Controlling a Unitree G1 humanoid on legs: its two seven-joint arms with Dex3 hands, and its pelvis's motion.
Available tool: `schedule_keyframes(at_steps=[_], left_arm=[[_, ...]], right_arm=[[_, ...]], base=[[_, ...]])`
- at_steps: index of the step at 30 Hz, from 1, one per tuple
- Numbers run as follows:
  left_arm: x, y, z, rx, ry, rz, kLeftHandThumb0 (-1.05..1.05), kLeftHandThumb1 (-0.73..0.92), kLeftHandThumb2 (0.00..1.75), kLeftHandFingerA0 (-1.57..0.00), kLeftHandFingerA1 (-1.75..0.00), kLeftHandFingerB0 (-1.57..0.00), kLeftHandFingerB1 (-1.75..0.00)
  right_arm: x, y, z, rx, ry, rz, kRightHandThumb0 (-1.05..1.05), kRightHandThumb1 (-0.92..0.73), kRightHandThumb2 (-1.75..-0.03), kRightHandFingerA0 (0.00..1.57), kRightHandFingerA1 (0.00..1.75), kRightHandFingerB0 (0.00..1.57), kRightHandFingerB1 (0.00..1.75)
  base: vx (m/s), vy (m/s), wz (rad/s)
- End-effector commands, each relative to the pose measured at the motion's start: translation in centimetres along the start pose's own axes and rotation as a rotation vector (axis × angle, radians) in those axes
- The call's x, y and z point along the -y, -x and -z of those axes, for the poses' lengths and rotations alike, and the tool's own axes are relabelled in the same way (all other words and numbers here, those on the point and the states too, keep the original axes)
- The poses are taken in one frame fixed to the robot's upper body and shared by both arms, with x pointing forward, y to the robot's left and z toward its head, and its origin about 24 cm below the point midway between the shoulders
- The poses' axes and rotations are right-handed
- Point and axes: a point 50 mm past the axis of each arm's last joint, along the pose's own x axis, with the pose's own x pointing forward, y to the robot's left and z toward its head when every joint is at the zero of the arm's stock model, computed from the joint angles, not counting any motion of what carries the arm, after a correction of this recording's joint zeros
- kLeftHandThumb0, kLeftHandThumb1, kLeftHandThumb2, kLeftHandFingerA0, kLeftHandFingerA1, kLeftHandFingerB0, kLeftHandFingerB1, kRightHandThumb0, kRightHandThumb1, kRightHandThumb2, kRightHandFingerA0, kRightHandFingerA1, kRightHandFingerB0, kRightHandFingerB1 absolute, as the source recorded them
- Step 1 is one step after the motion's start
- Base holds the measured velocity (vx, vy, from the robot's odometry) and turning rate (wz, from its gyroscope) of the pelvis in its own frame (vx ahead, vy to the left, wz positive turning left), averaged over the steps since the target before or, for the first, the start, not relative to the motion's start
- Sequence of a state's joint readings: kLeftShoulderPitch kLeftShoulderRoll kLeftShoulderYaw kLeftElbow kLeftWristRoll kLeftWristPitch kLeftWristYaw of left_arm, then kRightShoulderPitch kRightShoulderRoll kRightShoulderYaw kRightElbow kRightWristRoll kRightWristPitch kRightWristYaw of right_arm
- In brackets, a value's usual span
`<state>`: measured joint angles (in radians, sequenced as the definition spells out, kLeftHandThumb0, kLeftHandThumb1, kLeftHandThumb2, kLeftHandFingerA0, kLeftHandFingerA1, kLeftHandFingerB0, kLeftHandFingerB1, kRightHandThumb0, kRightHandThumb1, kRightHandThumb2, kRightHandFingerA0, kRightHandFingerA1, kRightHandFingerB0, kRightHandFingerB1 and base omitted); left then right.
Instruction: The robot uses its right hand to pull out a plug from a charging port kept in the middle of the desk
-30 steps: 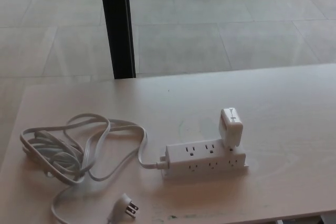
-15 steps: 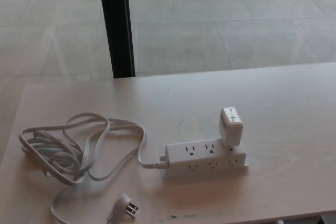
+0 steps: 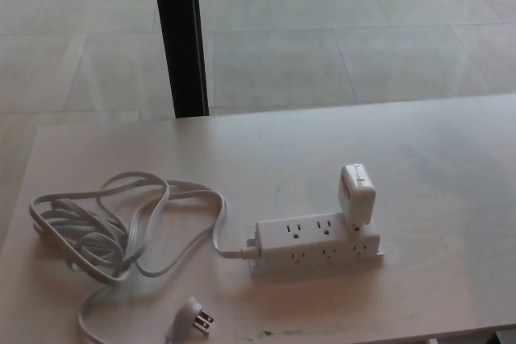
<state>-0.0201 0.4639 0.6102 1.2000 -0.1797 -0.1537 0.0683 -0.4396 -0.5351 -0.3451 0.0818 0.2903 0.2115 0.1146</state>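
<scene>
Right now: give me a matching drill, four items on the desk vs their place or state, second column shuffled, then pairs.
Column 1:
1. white adapter
2. power strip
3. coiled cord
4. pronged plug

Column 2:
A. lying loose near the desk's front edge
B. bunched at picture left
C. standing up at the strip's right end
D. flat on the desk, mid-picture

Pairs: 1-C, 2-D, 3-B, 4-A

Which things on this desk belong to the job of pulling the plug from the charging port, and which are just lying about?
Belongs to the job:
- white plug block, seated upright in the strip's right end
- white power strip

Just lying about:
- coiled white cord left of the strip
- its loose pronged plug near the desk's front edge
- black post behind the desk

Neither hand shows.
</scene>
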Motion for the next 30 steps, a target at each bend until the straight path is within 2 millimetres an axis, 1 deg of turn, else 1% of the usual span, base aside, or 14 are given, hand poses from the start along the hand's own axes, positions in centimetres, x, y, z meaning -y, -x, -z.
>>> schedule_keyframes(at_steps=[1,3,4,5,11,12,16,18,20,21,22,25,26,30], left_arm=[[-0.9,-0.2,-1.0,0.038,0.003,-0.043,-0.48,0.51,0.56,-0.96,-1.09,-0.68,-0.42],[-0.9,-0.2,-0.9,0.036,0.016,-0.044,-0.47,0.5,0.56,-0.96,-1.07,-0.7,-0.43],[-0.8,-0.2,-1.0,0.037,0.017,-0.047,-0.48,0.5,0.56,-0.97,-1.1,-0.69,-0.43],[-0.9,-0.2,-1.0,0.04,0.018,-0.044,-0.48,0.5,0.56,-0.96,-1.09,-0.68,-0.42],[-0.8,-0.3,-1.1,0.036,-0.002,-0.038,-0.49,0.51,0.56,-0.97,-1.07,-0.67,-0.42],[-0.8,-0.2,-1.1,0.04,-0.001,-0.035,-0.49,0.42,0.84,-0.97,-1.05,-0.56,-0.55],[-0.8,-0.3,-1.1,0.036,0.002,-0.036,-0.52,0.42,0.84,-0.96,-1.05,-0.57,-0.55],[-0.8,-0.3,-1.2,0.039,0.002,-0.036,-0.52,0.47,0.58,-0.97,-1.1,-0.67,-0.43],[-0.8,-0.3,-1.2,0.041,0.002,-0.036,-0.5,0.51,0.56,-0.97,-1.09,-0.68,-0.42],[-0.8,-0.3,-1.2,0.044,0.005,-0.032,-0.5,0.51,0.56,-0.96,-1.08,-0.68,-0.42],[-0.8,-0.3,-1.1,0.043,0.004,-0.031,-0.55,0.45,0.59,-0.97,-1.08,-0.67,-0.44],[-0.8,-0.3,-1.1,0.038,0.001,-0.031,-0.54,0.46,0.59,-0.97,-1.08,-0.67,-0.44],[-0.8,-0.3,-1.1,0.042,-0.012,-0.034,-0.53,0.42,0.84,-0.97,-1.04,-0.57,-0.55],[-0.5,-0.3,-1.2,0.045,-0.008,-0.035,-0.54,0.45,0.59,-0.98,-1.07,-0.67,-0.44]], right_arm=[[-4.2,-0.6,-0.1,-0.13,0.053,-0.213,-0.66,-0.5,-0.56,0.84,1.17,0.42,0.34],[-5.1,-0.8,0.1,-0.147,0.053,-0.272,-0.65,-0.49,-0.56,0.85,1.38,0.41,0.34],[-5.5,-0.8,0.3,-0.15,0.114,-0.296,-0.82,-0.47,-0.82,0.91,1.39,0.37,0.43],[-6.3,-1.1,0.7,-0.187,0.116,-0.336,-0.68,-0.45,-0.58,0.94,1.43,0.42,0.37],[-8.9,-1.4,1.7,-0.251,0.198,-0.447,-0.67,-0.47,-0.55,0.95,1.37,0.46,0.37],[-9.8,-1.5,2.0,-0.235,0.234,-0.494,-0.66,-0.49,-0.56,1.0,1.32,0.46,0.37],[-11.5,-1.5,2.2,-0.234,0.358,-0.545,-0.69,-0.48,-0.58,0.97,1.42,0.5,0.39],[-12.1,-1.5,2.2,-0.227,0.397,-0.561,-0.71,-0.4,-0.78,1.02,1.36,0.45,0.49],[-12.9,-1.4,2.2,-0.216,0.467,-0.576,-0.72,-0.45,-0.62,0.97,1.6,0.49,0.43],[-13.5,-1.6,2.5,-0.211,0.497,-0.609,-0.63,-0.38,-0.86,1.22,1.45,0.42,0.56],[-13.8,-1.7,2.6,-0.215,0.518,-0.624,-0.69,-0.48,-0.6,0.87,1.66,0.43,0.41],[-14.4,-2.1,3.0,-0.236,0.589,-0.652,-0.7,-0.5,-0.6,0.7,1.54,0.44,0.38],[-14.6,-2.2,3.2,-0.231,0.612,-0.66,-0.76,-0.48,-0.62,0.72,1.51,0.45,0.38],[-15.4,-2.1,3.6,-0.239,0.701,-0.718,-0.75,-0.41,-0.85,0.99,1.4,0.28,0.45]], base=[[0.0,0.0,0.0],[0.0,0.0,0.0],[0.0,0.0,0.0],[0.0,0.0,0.0],[0.0,0.0,0.0],[0.0,0.0,0.0],[0.0,0.0,0.0],[0.0,0.0,0.0],[0.0,0.0,0.0],[0.0,0.0,0.0],[0.0,0.0,0.0],[0.0,0.0,0.0],[0.0,0.0,0.0],[0.0,0.0,0.0]])
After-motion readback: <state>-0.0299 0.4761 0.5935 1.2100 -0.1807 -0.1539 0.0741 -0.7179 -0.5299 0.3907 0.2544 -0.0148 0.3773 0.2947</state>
